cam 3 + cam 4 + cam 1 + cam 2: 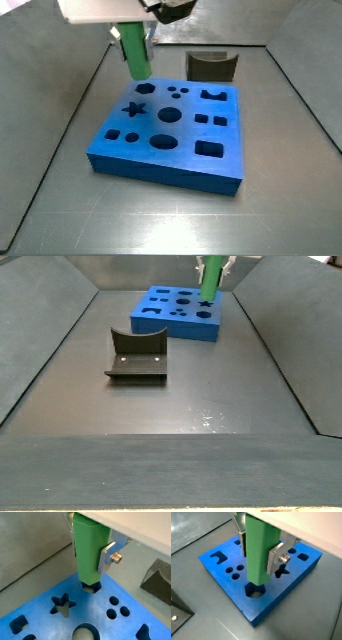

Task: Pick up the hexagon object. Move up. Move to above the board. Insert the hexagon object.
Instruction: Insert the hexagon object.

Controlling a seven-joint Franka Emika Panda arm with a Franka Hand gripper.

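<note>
The hexagon object [89,549] is a tall bright green peg, held upright with my gripper [90,556] shut on its upper part. One silver finger [276,559] presses its side in both wrist views. The peg's lower end hangs just over a dark hole [254,590] near a corner of the blue board [258,609]. I cannot tell whether the tip touches the hole's rim. In a side view the peg [131,50] stands over the far left corner of the board [167,165]. In another side view the peg [211,276] is above the board [167,324] at the far end.
The dark fixture [211,65] stands on the grey floor behind the board, and shows nearer the camera as the fixture [138,356] in another side view. The board carries star, round and square holes. Sloping grey tray walls [67,130] enclose the floor.
</note>
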